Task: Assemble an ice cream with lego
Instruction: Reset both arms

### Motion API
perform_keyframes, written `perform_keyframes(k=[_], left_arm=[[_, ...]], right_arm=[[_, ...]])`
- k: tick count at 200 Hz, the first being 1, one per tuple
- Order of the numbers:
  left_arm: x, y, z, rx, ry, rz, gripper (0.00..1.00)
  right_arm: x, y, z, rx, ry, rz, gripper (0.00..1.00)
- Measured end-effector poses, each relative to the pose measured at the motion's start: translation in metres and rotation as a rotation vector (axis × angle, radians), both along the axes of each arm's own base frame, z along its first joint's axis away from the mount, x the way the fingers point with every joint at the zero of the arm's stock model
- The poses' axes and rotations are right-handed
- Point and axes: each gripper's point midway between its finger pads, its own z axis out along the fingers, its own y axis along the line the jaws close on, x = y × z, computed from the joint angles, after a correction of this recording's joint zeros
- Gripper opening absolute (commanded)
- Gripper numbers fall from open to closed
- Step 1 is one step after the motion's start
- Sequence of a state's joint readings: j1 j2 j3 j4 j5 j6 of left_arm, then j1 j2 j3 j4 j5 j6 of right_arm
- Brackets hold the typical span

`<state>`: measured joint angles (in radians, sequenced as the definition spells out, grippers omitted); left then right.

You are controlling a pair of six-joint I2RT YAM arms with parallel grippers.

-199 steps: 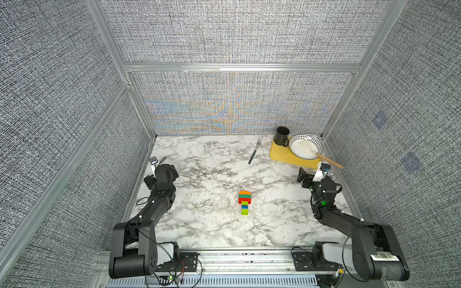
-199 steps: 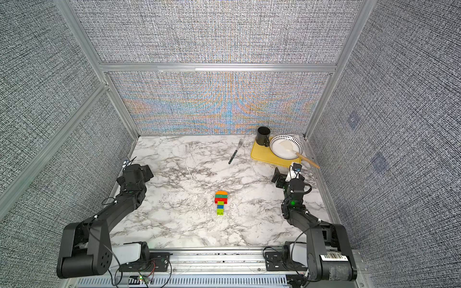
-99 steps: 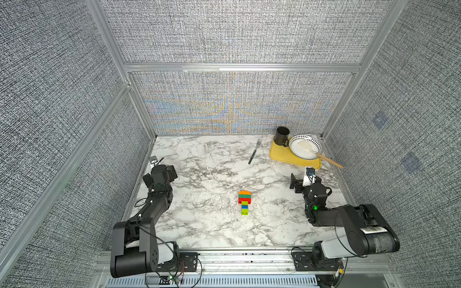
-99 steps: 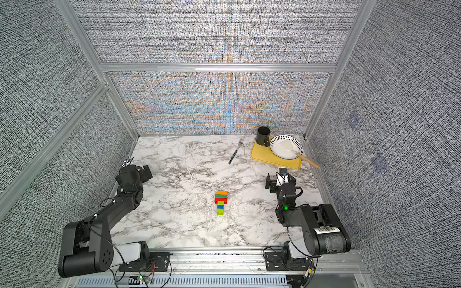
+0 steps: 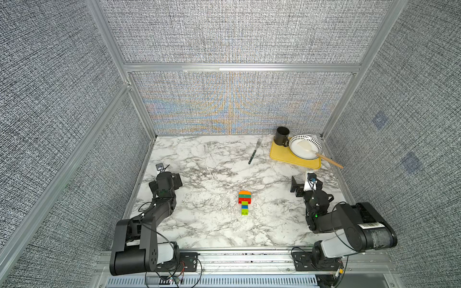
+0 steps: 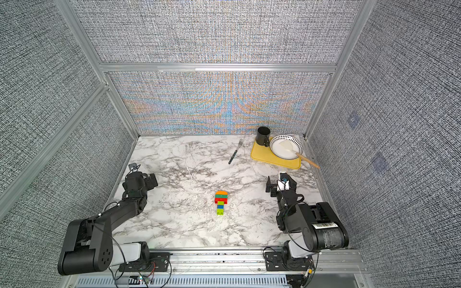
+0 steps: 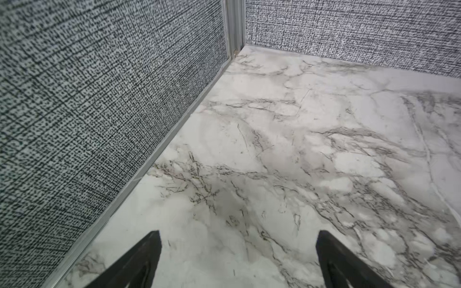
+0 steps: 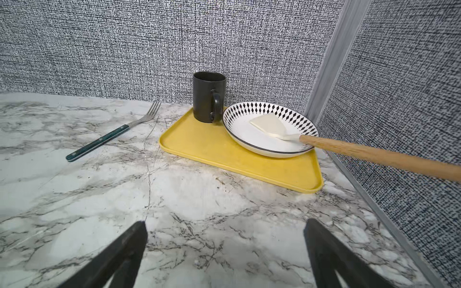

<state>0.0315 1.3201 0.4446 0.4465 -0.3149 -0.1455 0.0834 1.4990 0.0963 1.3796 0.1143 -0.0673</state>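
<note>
The ice cream (image 5: pixel 244 202) (image 6: pixel 221 202) lies flat in the middle of the marble table, seen in both top views. It is one joined stack of lego: an orange rounded top, green and red wide layers, and a lime-blue-lime stem. Nothing touches it. My left gripper (image 5: pixel 169 176) (image 7: pixel 238 239) is low by the left wall, far left of the stack, open and empty, facing the back left corner. My right gripper (image 5: pixel 306 184) (image 8: pixel 224 227) is near the right edge, open and empty, facing the yellow tray. Neither wrist view shows the stack.
A yellow tray (image 5: pixel 282 155) (image 8: pixel 212 149) at the back right holds a black mug (image 5: pixel 282 136) and a patterned plate (image 5: pixel 314 144) with a wooden-handled spatula (image 5: pixel 329 160) sticking out toward the right wall. A fork (image 5: pixel 254 154) lies left of the tray.
Both arms have come down a little. The right gripper has shifted a little to the left. The ice cream has not moved.
</note>
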Motion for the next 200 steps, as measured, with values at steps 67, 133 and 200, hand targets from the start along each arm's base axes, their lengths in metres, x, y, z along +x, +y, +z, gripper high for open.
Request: perform_keyframes(k=[67,133,200], left_arm=[[0.004,-0.058,-0.018,0.03,-0.061,-0.246,0.99],[0.038,-0.068,-0.006,0.044,-0.091,-0.322,1.0],[0.033,-0.071,-0.014,0.033,-0.063,-0.346,1.0]], right_arm=[[0.0,0.002,0.009,-0.007,-0.036,0.002,0.99],[0.022,-0.008,0.019,0.009,-0.041,-0.037,0.99],[0.029,-0.019,0.004,0.061,0.031,-0.048,0.99]])
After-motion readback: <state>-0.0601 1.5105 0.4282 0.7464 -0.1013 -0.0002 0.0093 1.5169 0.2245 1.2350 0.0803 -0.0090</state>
